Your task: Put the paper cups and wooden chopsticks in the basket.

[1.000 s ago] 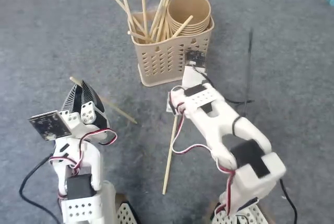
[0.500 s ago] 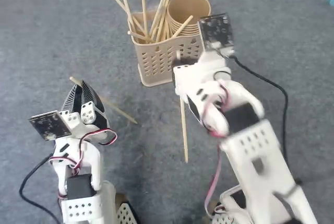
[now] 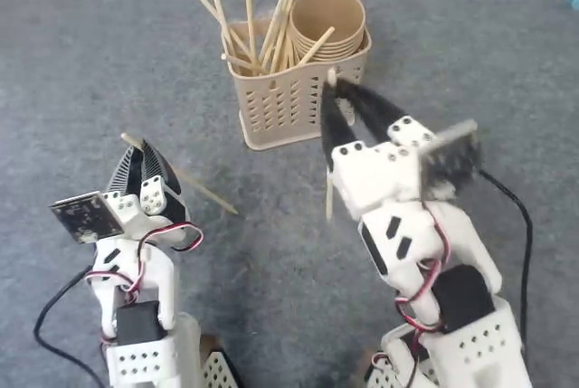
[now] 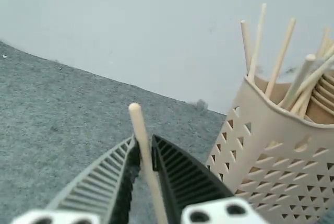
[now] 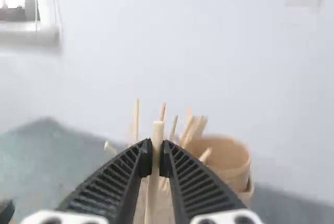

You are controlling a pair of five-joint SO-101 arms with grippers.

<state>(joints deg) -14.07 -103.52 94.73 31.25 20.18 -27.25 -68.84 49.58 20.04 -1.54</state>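
Note:
The beige basket (image 3: 291, 103) stands at the back middle of the carpet, holding a stack of paper cups (image 3: 327, 14) and several wooden chopsticks (image 3: 261, 28). My right gripper (image 3: 333, 91) is raised just in front of the basket's right side, shut on a chopstick (image 3: 328, 194) that hangs nearly upright, clear of the carpet. In the right wrist view that gripper (image 5: 155, 148) pinches the stick (image 5: 156, 130) with the cups (image 5: 225, 161) behind. My left gripper (image 3: 141, 147) sits at the front left, shut on another chopstick (image 3: 206, 193) that slants down to the carpet; its wrist view shows the stick (image 4: 140, 130) between its fingers.
Grey carpet (image 3: 507, 89) covers the table, with open room left and right of the basket. A black cable (image 3: 517, 216) trails behind the right arm. The basket wall (image 4: 271, 156) stands off to the right in the left wrist view.
The right arm has lifted its chopstick off the carpet and swung it upright, closer to the basket. The left arm and its chopstick have kept still.

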